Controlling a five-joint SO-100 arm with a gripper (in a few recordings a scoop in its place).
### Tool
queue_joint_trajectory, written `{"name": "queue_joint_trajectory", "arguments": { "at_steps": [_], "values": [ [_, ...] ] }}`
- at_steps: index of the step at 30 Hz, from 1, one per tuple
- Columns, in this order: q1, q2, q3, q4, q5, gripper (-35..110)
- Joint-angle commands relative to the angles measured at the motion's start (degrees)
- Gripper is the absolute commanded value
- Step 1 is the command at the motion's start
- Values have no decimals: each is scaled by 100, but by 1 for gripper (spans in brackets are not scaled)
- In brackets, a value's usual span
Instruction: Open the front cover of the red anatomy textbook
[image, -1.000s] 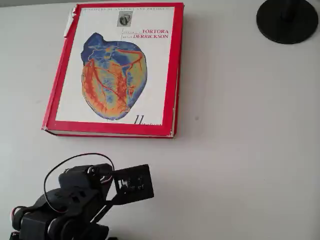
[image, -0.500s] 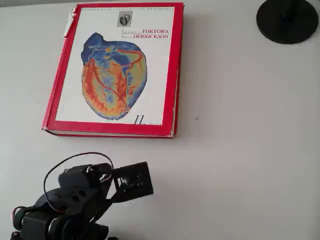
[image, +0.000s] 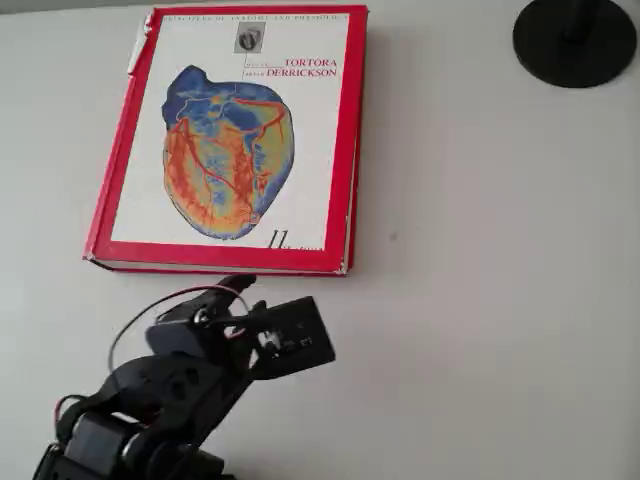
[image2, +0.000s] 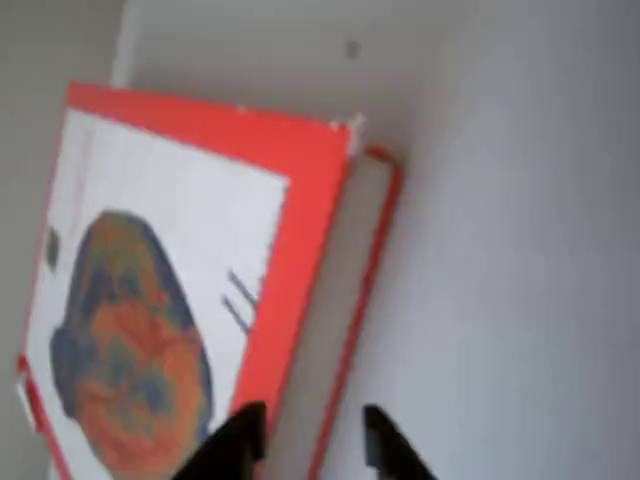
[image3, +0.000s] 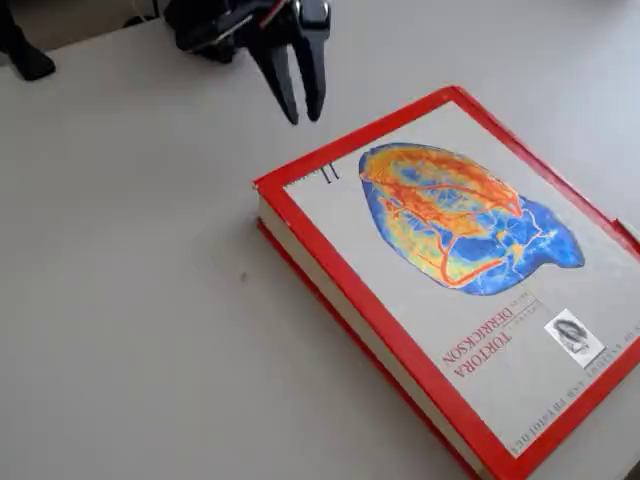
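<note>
The red anatomy textbook (image: 225, 140) lies flat and shut on the pale worktop (image: 480, 300), in the far left part of the overhead view. Its front cover (image: 235, 130) faces up, showing the blue-orange heart picture and the words "TORTORA DERRICKSON"; the cover rests down on the page block, with the pale page edges visible along the book's right side and near edge. In the fixed view the book (image3: 450, 270) fills the right half of the picture, one corner pointing toward the arm.

The tool (image3: 300, 105) hangs just above the worktop near that corner, apart from the book, its two dark fingers (image3: 281, 84) pointing downward with a narrow gap between them and nothing held. In the wrist view the fingertips (image2: 237, 440) sit at the bottom edge, slightly parted, over the book's corner region where the red border (image2: 300, 250) meets the page edges. In the overhead view the black arm (image: 170, 385) stands at the near left, reaching toward the book's near edge.

A round black base (image: 575, 40) stands at the far right corner of the worktop, well apart from the book.
</note>
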Motion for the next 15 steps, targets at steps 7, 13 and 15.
{"name": "queue_joint_trajectory", "arguments": {
  "at_steps": [7, 13, 15],
  "values": [
    [255, -2830, -1415, -1600, 237, 15],
    [369, -3762, -1890, -2004, 308, 14],
    [431, -4008, -1925, -2241, 299, 14]
  ]
}}
